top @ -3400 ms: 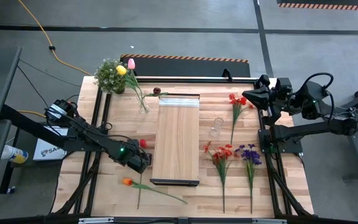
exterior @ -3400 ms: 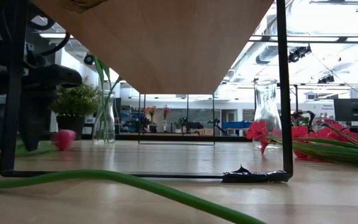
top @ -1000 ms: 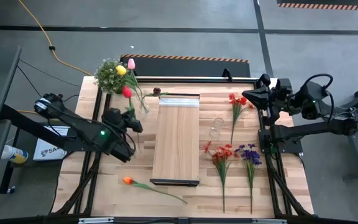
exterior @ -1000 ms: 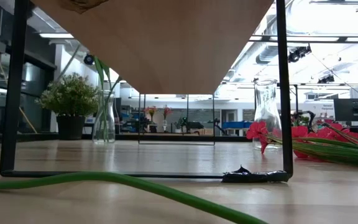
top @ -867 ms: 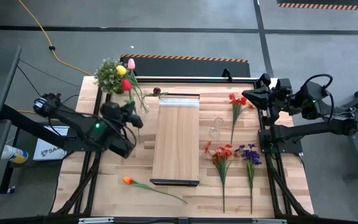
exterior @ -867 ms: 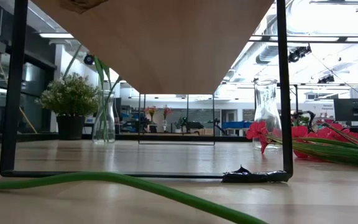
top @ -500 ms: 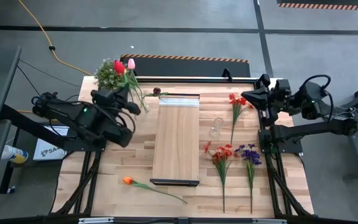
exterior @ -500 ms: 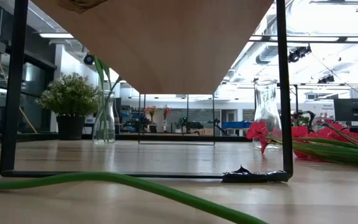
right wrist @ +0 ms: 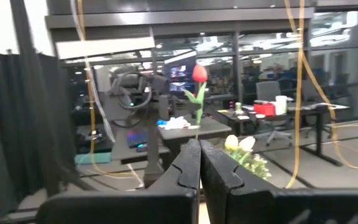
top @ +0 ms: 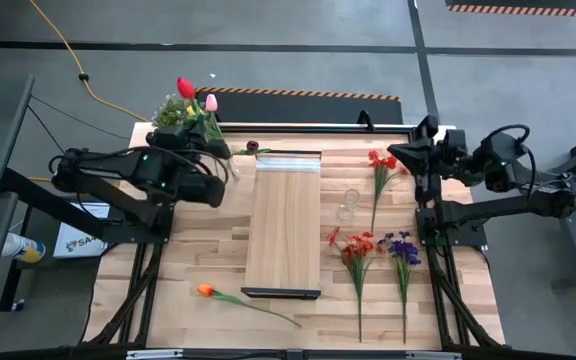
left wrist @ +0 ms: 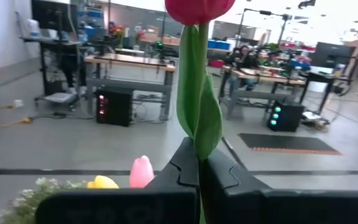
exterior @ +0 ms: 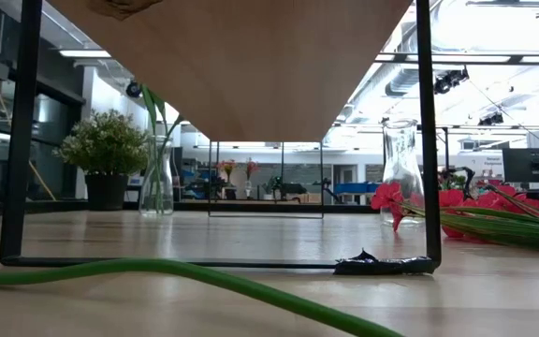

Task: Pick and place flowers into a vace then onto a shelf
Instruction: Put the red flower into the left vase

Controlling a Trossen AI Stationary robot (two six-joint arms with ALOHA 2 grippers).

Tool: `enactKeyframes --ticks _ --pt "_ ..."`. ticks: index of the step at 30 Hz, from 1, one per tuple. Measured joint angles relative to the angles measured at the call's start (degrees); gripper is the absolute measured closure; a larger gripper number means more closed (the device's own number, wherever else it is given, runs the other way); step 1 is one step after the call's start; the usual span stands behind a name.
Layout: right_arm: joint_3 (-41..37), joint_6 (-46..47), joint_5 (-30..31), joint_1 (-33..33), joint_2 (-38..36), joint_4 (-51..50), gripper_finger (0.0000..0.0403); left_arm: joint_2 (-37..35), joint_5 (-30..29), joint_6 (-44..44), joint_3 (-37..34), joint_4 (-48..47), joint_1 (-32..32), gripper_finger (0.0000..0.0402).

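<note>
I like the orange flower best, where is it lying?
In the high view the orange tulip lies alone on the table, near its front left part, just left of the shelf's near end.

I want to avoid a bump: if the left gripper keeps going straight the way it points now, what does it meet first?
Probably nothing close. The left gripper, shut on the red tulip, looks out over the pink and yellow tulips into open room; depth is uncertain.

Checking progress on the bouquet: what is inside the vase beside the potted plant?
The vase holds green stems; the yellow tulip and pink tulip top them. The left arm covers its mouth from above.
</note>
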Motion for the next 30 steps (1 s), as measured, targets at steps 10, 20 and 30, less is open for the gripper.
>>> enactKeyframes --ticks 10,20,30 --pt "0.0 -2.8 7.5 0.0 0.0 0.5 0.0402 0.0 0.1 15.9 0.0 13.2 9.8 0.0374" --pt "0.0 -3.0 7.6 0.0 0.0 0.9 0.0402 1.5 0.2 38.7 0.0 35.9 12.4 0.0374" --pt "0.0 -3.0 7.6 0.0 0.0 0.9 0.0402 5.1 4.8 62.1 0.0 54.0 13.3 0.0374"
